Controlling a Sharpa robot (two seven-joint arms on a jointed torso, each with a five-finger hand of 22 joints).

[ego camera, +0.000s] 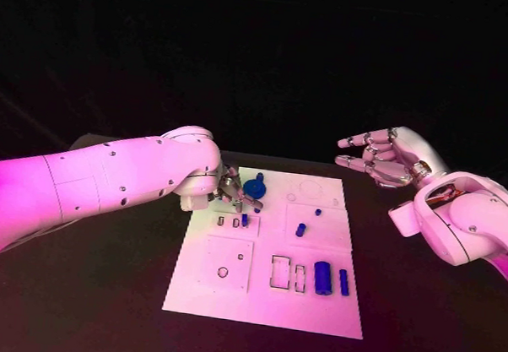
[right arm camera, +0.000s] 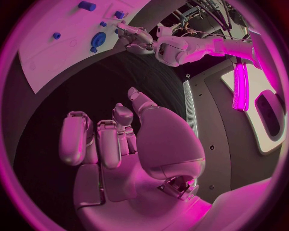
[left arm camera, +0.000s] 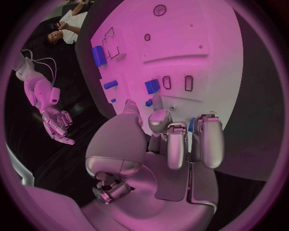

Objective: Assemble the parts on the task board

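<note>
Left hand [ego camera: 231,187]: fingers curled over board's far-left corner, beside round blue part [ego camera: 254,190]; grip cannot be told. Right hand [ego camera: 382,156]: fingers apart, empty, raised clear beyond white board [ego camera: 262,308]. Blue parts: two flat-lying cylinders [ego camera: 331,279] near right edge, two small pieces [ego camera: 301,229] mid-board.

Crowded far left corner of the task board [ego camera: 211,295].
Left hand [ego camera: 231,186] hovers there beside a round blue part [ego camera: 254,189]; near end lies unobstructed.
</note>
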